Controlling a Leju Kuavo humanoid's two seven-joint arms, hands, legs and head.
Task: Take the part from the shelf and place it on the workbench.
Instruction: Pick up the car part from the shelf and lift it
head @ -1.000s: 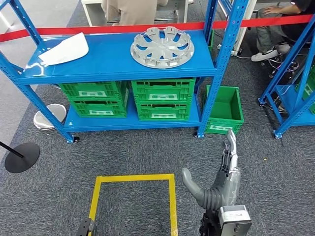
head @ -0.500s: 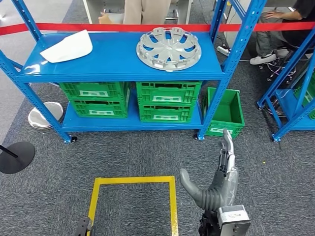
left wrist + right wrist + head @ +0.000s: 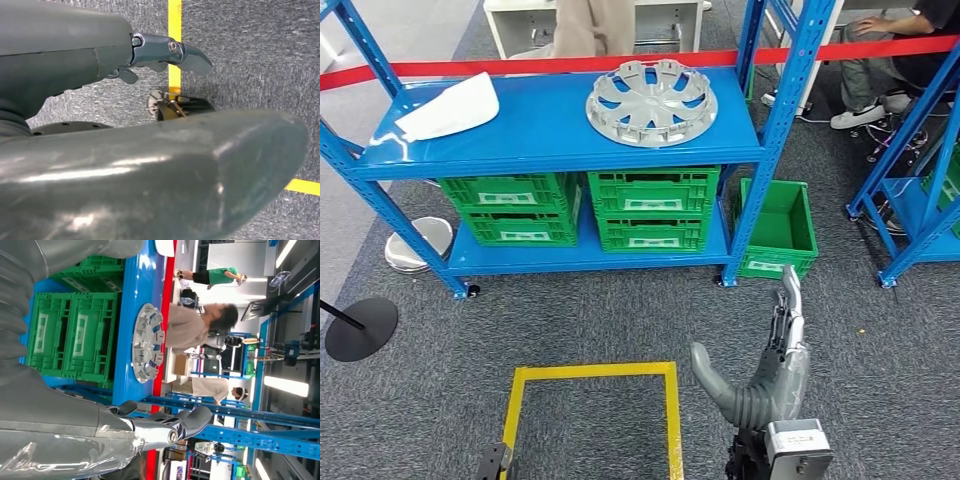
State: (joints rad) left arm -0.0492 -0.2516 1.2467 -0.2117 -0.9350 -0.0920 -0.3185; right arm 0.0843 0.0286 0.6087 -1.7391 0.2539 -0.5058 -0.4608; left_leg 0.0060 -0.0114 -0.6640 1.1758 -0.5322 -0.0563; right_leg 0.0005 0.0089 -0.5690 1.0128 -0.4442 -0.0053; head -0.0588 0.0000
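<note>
A silver hubcap (image 3: 650,102) lies flat on the top board of the blue shelf (image 3: 546,130), towards its right end. It appears again in the right wrist view as hubcap (image 3: 148,342). My right hand (image 3: 765,370) hangs low in front of the shelf, well short of it, with fingers straight, thumb out and nothing in it. The same right hand (image 3: 56,425) fills the near part of its wrist view. My left hand (image 3: 56,60) hangs over the carpet, thumb and fingers apart and empty.
A white curved panel (image 3: 448,107) lies at the shelf's left end. Green crates (image 3: 652,205) fill the lower board, and a green bin (image 3: 776,225) stands on the floor beside the right post. A yellow square (image 3: 592,410) marks the carpet. Red tape (image 3: 546,66) and seated people are behind the shelf.
The whole picture has swayed slightly, so the camera has moved. My right hand keeps the same pose and the hubcap stays on the shelf.
</note>
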